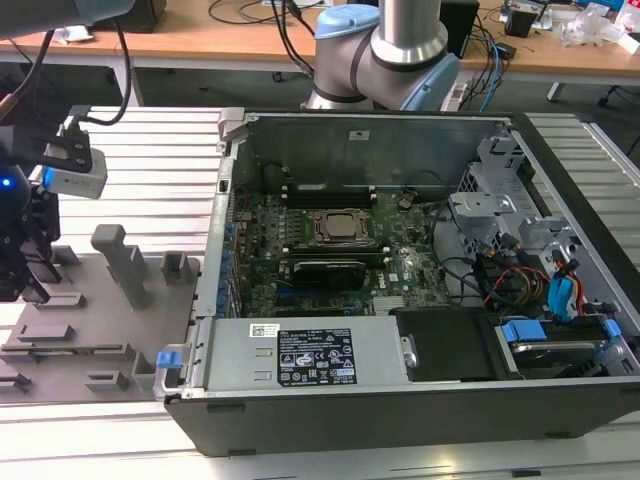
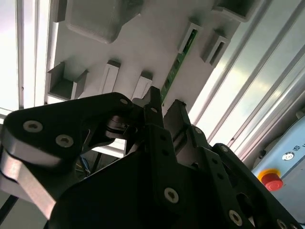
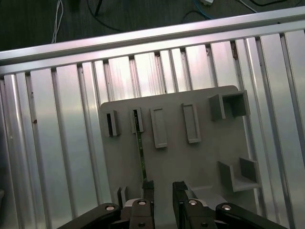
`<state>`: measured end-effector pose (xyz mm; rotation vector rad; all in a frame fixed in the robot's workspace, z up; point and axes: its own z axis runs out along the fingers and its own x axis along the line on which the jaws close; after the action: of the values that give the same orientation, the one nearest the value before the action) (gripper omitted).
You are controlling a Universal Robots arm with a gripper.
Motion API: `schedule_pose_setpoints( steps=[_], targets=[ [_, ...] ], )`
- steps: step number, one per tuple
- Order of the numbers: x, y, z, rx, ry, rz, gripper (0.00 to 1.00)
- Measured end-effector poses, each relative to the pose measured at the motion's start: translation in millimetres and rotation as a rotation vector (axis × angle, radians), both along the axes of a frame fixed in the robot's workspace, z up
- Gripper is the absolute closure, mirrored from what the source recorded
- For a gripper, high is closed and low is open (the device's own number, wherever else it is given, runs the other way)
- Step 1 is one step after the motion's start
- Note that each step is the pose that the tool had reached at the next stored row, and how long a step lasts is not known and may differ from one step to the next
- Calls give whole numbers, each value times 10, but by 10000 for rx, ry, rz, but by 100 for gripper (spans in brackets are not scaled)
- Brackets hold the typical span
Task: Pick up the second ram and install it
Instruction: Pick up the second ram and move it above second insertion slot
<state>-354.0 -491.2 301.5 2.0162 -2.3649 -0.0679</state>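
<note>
- Ribbed aluminium surface [image 3: 52,143] carries everything.
- Open black metal computer case [image 1: 400,425] sits at the exterior view's right.
- Flat grey plastic tray [image 3: 190,167] lies beside it.
- Black gripper [image 3: 163,186] hovers over the tray, fingers [image 3: 148,185] parted, holding nothing.
- Long thin green second ram [image 3: 141,152] rests in the tray, one end by a finger.

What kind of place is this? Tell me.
Probably a robotics lab for computer assembly: an open desktop computer case on a slotted aluminium table, a grey fixture tray holding a green RAM stick, cluttered wooden desks behind.
</note>
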Motion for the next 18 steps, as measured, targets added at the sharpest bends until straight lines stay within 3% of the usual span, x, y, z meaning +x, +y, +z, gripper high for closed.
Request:
schedule_pose_setpoints(
  steps=[10,13,14,16,18],
  targets=[
    [0,-9,-68,-1,0,2,70],
    [-5,-73,-107,0,0,22,70],
    [-5,-86,-123,2,-2,103,70],
    [-5,-91,-148,0,-1,840,70],
    [-5,-92,-159,0,0,1021,70]
  ],
)
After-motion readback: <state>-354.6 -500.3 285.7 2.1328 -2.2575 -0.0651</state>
